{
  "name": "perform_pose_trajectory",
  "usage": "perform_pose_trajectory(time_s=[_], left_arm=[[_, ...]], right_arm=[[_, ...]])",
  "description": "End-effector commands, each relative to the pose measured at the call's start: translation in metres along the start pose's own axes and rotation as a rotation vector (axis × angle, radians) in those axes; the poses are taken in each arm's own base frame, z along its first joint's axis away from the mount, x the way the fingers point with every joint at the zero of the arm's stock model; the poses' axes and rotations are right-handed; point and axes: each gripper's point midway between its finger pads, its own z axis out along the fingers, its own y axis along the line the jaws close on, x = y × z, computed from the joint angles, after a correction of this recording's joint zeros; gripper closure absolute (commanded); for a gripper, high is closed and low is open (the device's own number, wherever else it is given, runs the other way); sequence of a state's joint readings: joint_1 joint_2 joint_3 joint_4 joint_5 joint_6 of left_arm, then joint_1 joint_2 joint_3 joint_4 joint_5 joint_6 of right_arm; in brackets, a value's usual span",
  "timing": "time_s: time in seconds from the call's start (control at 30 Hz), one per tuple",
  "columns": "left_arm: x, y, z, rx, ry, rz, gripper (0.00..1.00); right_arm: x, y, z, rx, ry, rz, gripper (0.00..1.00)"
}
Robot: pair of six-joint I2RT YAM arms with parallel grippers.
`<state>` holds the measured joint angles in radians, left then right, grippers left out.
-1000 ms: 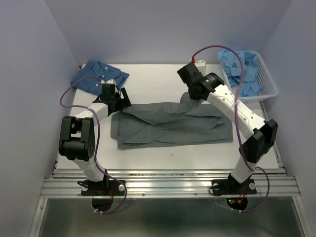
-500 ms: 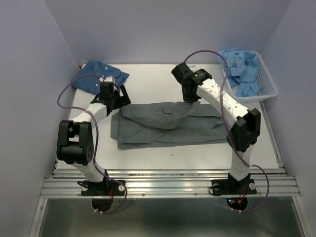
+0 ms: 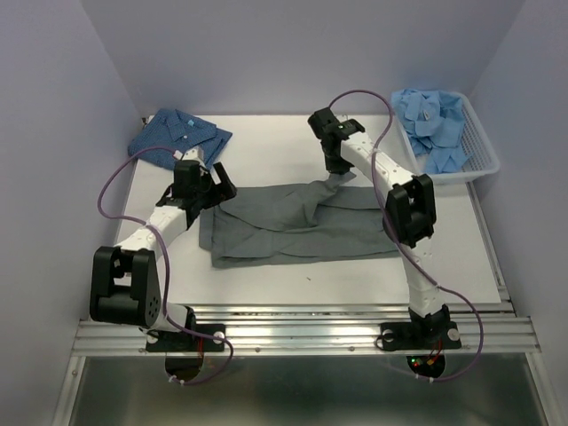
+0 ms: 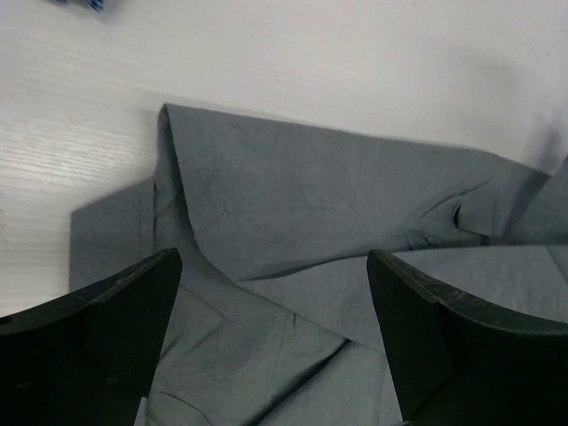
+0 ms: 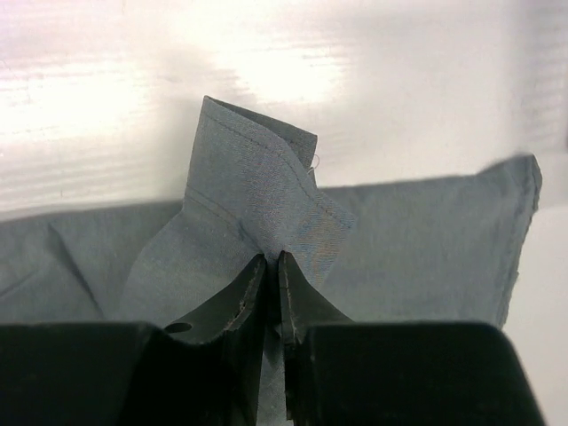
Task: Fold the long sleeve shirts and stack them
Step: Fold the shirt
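Jaws: right gripper nipped on raised flap of plain dark grey cloth shirt, spread mid white table; left gripper gaping, empty, over shirt end nearest table's left edge. Advice: drape flap flat before release.

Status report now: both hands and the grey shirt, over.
Left hand open above plain dark grey cloth shirt. Right hand pinching its raised fold. Nothing seen blocking.

Left gripper wide open, right gripper pinched.
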<state>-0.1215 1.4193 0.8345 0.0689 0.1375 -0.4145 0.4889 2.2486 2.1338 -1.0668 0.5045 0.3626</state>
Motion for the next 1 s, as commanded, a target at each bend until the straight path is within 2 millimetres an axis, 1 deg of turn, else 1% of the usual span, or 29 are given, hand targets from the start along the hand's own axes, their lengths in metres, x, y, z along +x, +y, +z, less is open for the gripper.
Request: perform_pose_trajectory(time_s=[0.0,0.03,0.07,0.1,0.13,0.17,0.27,0.3,0.33,0.37,0.4,0.43,0.47,0.5,0.53,0.57,0.6,0.63,0.67,0.7,0.73,0.77,0.8,0.83,0.87,0.9,0.93,0.97], left_arm=[[0.014,-0.021,-0.005,0.086,0.014,-0.017,0.01],[0.019,-0.022,-0.004,0.085,0.029,-0.020,0.01],[0.027,-0.023,-0.004,0.090,0.048,-0.019,0.01],[0.032,-0.025,-0.004,0.103,0.065,-0.020,0.01],[0.040,-0.027,-0.004,0.108,0.083,-0.020,0.01],[0.043,-0.026,-0.004,0.108,0.089,-0.022,0.01],[0.056,-0.034,-0.005,0.129,0.123,-0.021,0.01],[0.063,-0.040,-0.005,0.143,0.139,-0.011,0.01],[0.067,-0.041,-0.003,0.136,0.151,-0.012,0.01],[0.069,-0.043,-0.001,0.131,0.152,-0.006,0.02],[0.072,-0.045,0.001,0.123,0.157,0.001,0.03],[0.077,-0.043,0.006,0.109,0.176,-0.002,0.05],[0.077,-0.046,0.008,0.110,0.178,-0.003,0.09],[0.079,-0.047,0.010,0.109,0.187,0.000,0.09],[0.083,-0.045,0.014,0.099,0.198,0.001,0.09],[0.084,-0.045,0.015,0.093,0.203,0.000,0.11],[0.083,-0.046,0.017,0.091,0.203,0.002,0.15],[0.086,-0.044,0.020,0.082,0.215,0.004,0.16],[0.087,-0.043,0.021,0.076,0.220,0.007,0.16],[0.088,-0.040,0.023,0.063,0.224,0.011,0.17],[0.089,-0.039,0.025,0.055,0.229,0.014,0.17],[0.091,-0.036,0.027,0.046,0.234,0.015,0.17],[0.090,-0.036,0.029,0.039,0.231,0.018,0.20],[0.092,-0.033,0.031,0.028,0.240,0.020,0.20],[0.088,-0.035,0.033,0.028,0.235,0.022,0.20],[0.088,-0.035,0.034,0.026,0.235,0.023,0.20],[0.088,-0.034,0.035,0.019,0.240,0.025,0.25],[0.087,-0.034,0.038,0.014,0.242,0.027,0.30]], right_arm=[[-0.040,0.004,0.010,0.007,-0.127,0.039,0.84],[-0.044,0.008,0.016,0.008,-0.146,0.046,0.83],[-0.051,0.009,0.018,0.010,-0.167,0.059,0.83],[-0.051,0.009,0.031,0.020,-0.161,0.065,0.83],[-0.055,0.011,0.034,0.022,-0.175,0.072,0.83],[-0.059,0.012,0.036,0.027,-0.185,0.079,0.81],[-0.067,0.018,0.040,0.014,-0.215,0.085,0.78],[-0.065,0.019,0.042,0.012,-0.213,0.081,0.71],[-0.072,0.021,0.037,-0.012,-0.238,0.093,0.68],[-0.075,0.022,0.035,-0.023,-0.250,0.092,0.64],[-0.073,0.024,0.038,-0.032,-0.260,0.090,0.61],[-0.075,0.023,0.035,-0.039,-0.273,0.091,0.58],[-0.082,0.022,0.023,-0.064,-0.300,0.097,0.45],[-0.091,0.023,0.017,-0.084,-0.341,0.097,0.43],[-0.083,0.021,0.020,-0.083,-0.333,0.079,0.37],[-0.084,0.021,0.015,-0.097,-0.344,0.069,0.29],[-0.090,0.014,0.002,-0.101,-0.372,0.062,0.18],[-0.083,0.007,0.007,-0.086,-0.362,0.056,0.12],[-0.080,0.005,0.005,-0.085,-0.364,0.048,0.06],[-0.083,-0.012,-0.002,-0.074,-0.371,0.073,0.00],[-0.070,-0.018,0.005,-0.068,-0.339,0.071,0.00],[-0.077,-0.028,-0.003,-0.069,-0.357,0.099,0.00],[-0.068,-0.043,-0.005,-0.057,-0.345,0.122,0.00],[-0.062,-0.046,-0.008,-0.058,-0.342,0.121,0.00],[-0.041,-0.054,0.001,-0.042,-0.301,0.094,0.00],[-0.032,-0.056,0.000,-0.044,-0.292,0.078,0.00],[-0.031,-0.063,-0.012,-0.048,-0.315,0.082,0.00],[-0.023,-0.064,-0.012,-0.058,-0.308,0.070,0.00]])
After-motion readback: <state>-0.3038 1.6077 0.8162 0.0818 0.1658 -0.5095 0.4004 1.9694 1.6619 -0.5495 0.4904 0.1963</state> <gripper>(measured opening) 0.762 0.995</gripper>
